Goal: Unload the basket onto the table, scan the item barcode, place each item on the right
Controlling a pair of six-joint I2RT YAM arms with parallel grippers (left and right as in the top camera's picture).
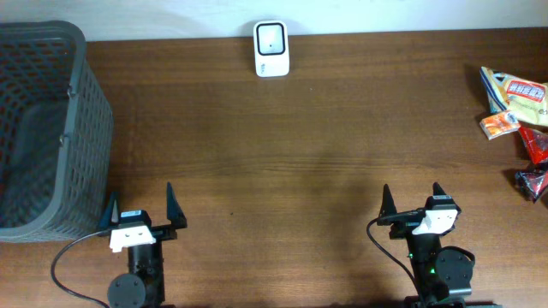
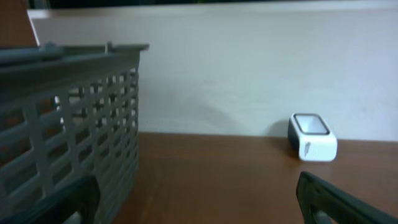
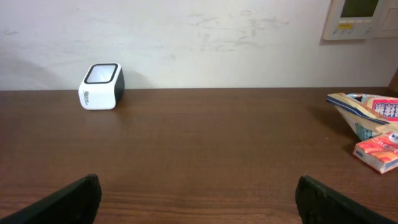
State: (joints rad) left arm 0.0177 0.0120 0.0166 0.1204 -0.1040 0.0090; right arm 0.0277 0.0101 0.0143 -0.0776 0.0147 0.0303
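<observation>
A white barcode scanner [image 1: 271, 49] stands at the table's far edge, also seen as the scanner [image 2: 311, 137] in the left wrist view and the scanner [image 3: 101, 86] in the right wrist view. Snack packets, the items [image 1: 512, 96], lie at the far right: a yellow bag [image 3: 365, 112] and a small orange pack [image 3: 380, 153]. My left gripper [image 1: 141, 210] is moving, open, near the front left, empty. At the front right my right gripper [image 1: 413, 202] is open too, with nothing between its fingers. Both are far from the packets.
A grey mesh basket [image 1: 41, 128] fills the left side, its wall [image 2: 68, 130] close beside my left gripper. More red and dark packets [image 1: 533, 162] lie at the right edge. A wall panel [image 3: 357, 18] hangs behind the table.
</observation>
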